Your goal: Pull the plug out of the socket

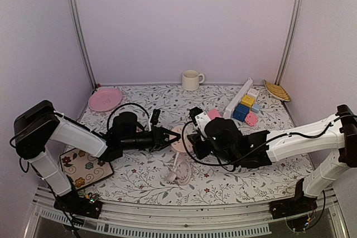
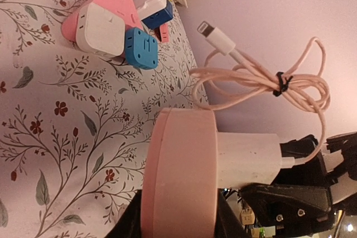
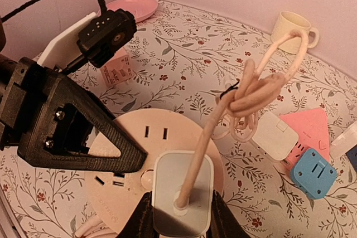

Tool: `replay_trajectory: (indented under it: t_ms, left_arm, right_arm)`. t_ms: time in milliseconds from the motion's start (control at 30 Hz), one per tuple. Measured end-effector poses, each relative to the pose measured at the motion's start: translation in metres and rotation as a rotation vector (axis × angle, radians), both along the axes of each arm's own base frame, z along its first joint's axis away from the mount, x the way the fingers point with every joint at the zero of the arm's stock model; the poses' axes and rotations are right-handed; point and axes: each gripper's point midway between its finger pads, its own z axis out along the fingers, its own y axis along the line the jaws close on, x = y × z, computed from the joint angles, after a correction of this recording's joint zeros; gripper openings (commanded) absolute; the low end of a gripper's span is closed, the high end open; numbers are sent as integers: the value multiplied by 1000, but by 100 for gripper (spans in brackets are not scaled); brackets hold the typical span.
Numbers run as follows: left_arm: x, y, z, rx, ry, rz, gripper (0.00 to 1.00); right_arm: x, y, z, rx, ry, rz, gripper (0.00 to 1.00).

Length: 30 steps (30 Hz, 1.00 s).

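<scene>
Pink plate (image 1: 105, 99), cream mug (image 1: 192, 80), floral coaster (image 1: 85, 166).

**Hidden and cut-off parts**
Top view: the socket (image 1: 179, 136) is partly covered by the left gripper (image 1: 174, 136) and right gripper (image 1: 191, 142), and the plug (image 3: 183, 193) is too small to make out there. Wrist views: the bottom edge cuts off each gripper's fingers (image 2: 125, 221). The left wrist view also loses the socket's lower rim.
</scene>
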Motion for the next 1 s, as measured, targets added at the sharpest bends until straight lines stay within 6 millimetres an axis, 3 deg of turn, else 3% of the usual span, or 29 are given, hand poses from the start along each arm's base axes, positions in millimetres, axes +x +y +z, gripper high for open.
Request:
replay_trajectory:
  t_ms: [300, 667, 1000]
  left_arm:
    - [-2, 3, 0, 33, -21, -1, 0]
    - [0, 2, 9, 49, -51, 11, 0]
    - [0, 2, 8, 77, -68, 10, 0]
  right_arm:
    - [-6, 5, -3, -107, -112, -22, 4]
    - [-5, 2, 7, -24, -35, 33, 5]
    - [-7, 2, 6, -79, -53, 25, 5]
